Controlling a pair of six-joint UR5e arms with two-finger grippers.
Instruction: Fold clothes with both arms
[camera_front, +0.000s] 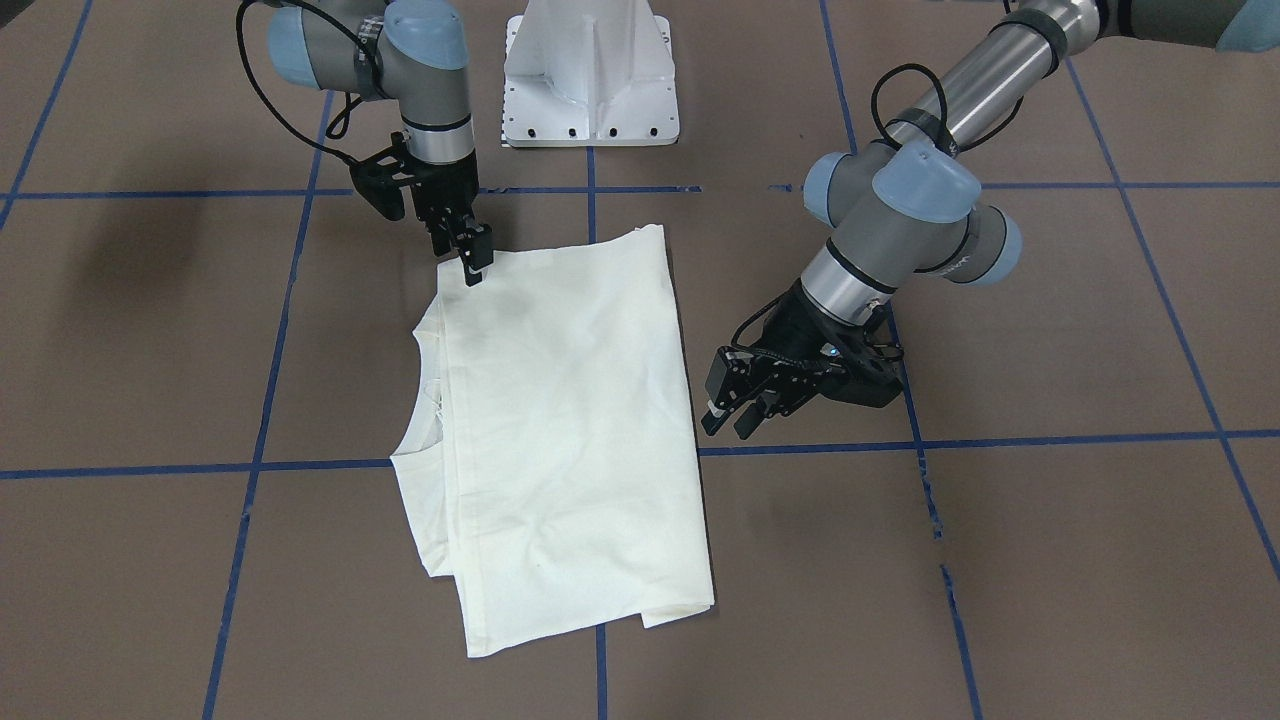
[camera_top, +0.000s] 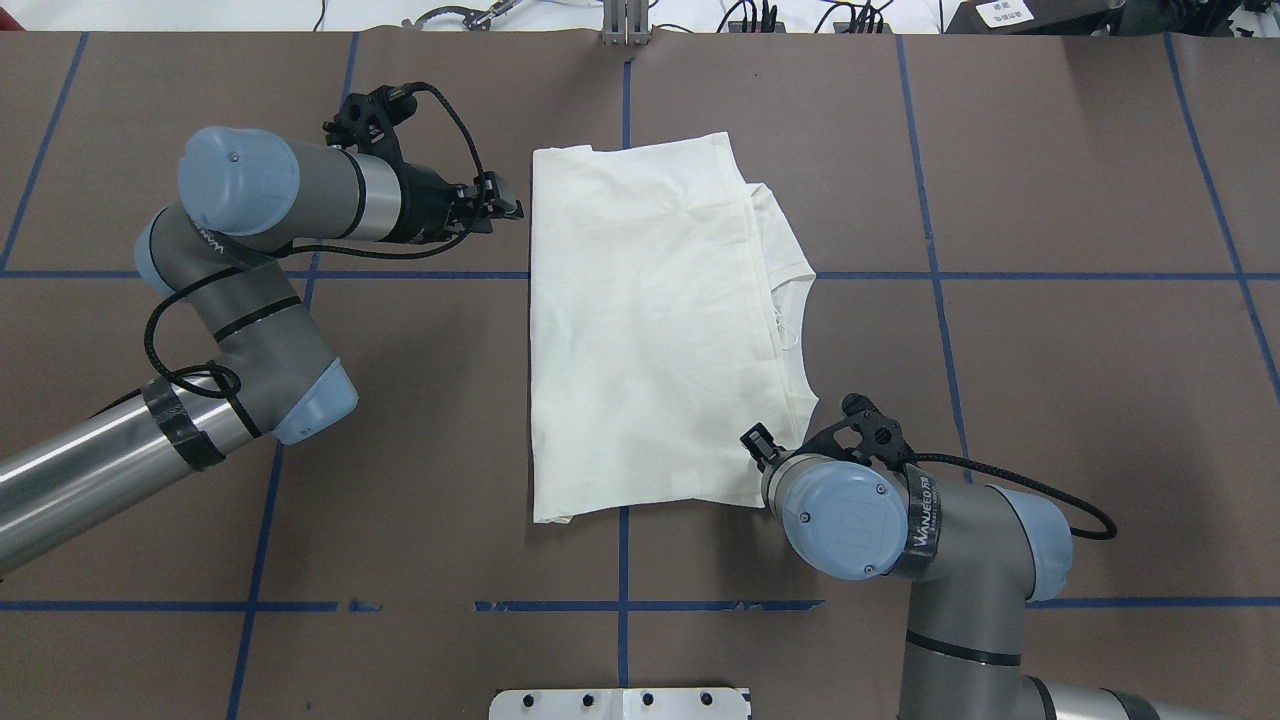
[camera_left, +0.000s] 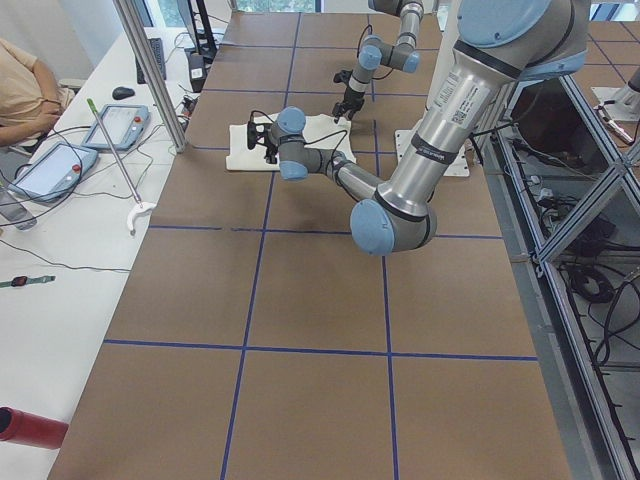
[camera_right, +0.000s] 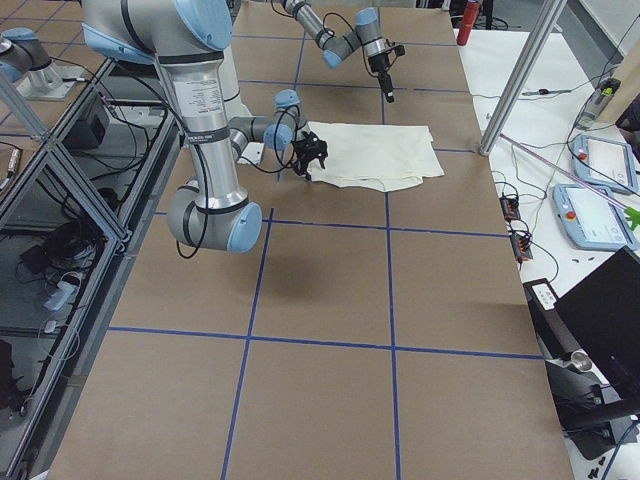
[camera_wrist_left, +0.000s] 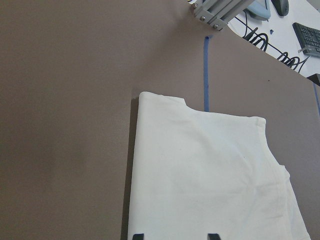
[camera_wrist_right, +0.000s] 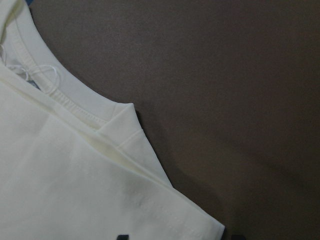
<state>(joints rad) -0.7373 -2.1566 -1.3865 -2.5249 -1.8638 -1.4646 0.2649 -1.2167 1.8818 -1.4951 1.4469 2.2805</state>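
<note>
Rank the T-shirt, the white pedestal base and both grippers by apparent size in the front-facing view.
1. T-shirt, by far the largest.
2. White pedestal base.
3. Left gripper and right gripper: not ranked against each other. The left looks slightly bigger, but it sits nearer the camera.

Blue tape lines (camera_front: 1100, 438) crossed the brown surface (camera_front: 1050, 330). A white base (camera_front: 590, 75) stood at its edge. Nearby lay a red cylinder (camera_left: 30, 428).
</note>
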